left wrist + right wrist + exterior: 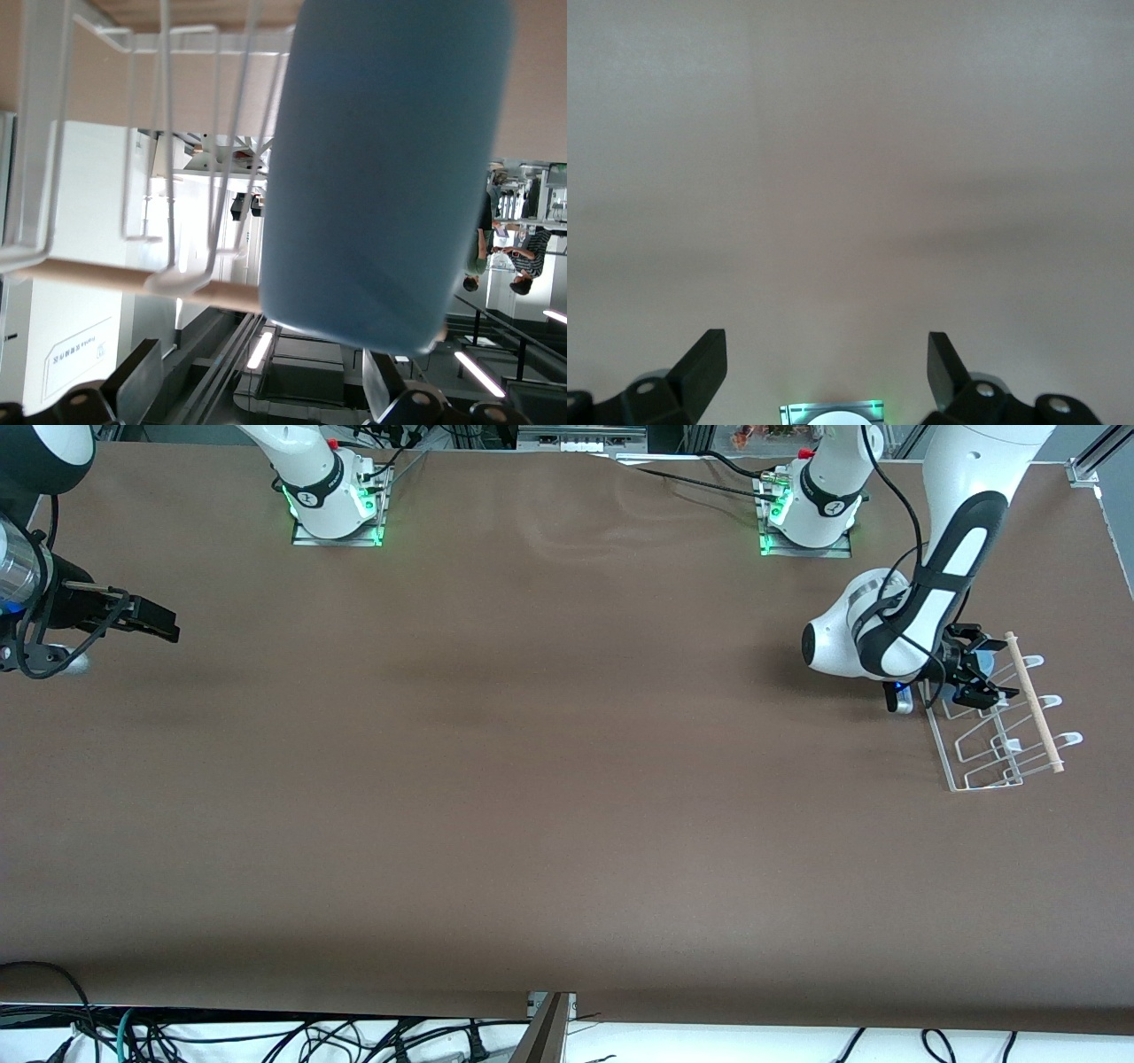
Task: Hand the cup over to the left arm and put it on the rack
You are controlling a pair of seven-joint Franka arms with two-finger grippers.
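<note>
Brown table [532, 779] (bare) | rack [1001, 735] | cup [381, 177] over rack | left gripper [974, 673]

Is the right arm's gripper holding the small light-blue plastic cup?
No: the right gripper shows open fingers with only bare table between them, while the light-blue plastic cup sits at the white wire rack.

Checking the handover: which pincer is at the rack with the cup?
The left pincer, at the rack with the cup; the right pincer waits open, away.
</note>
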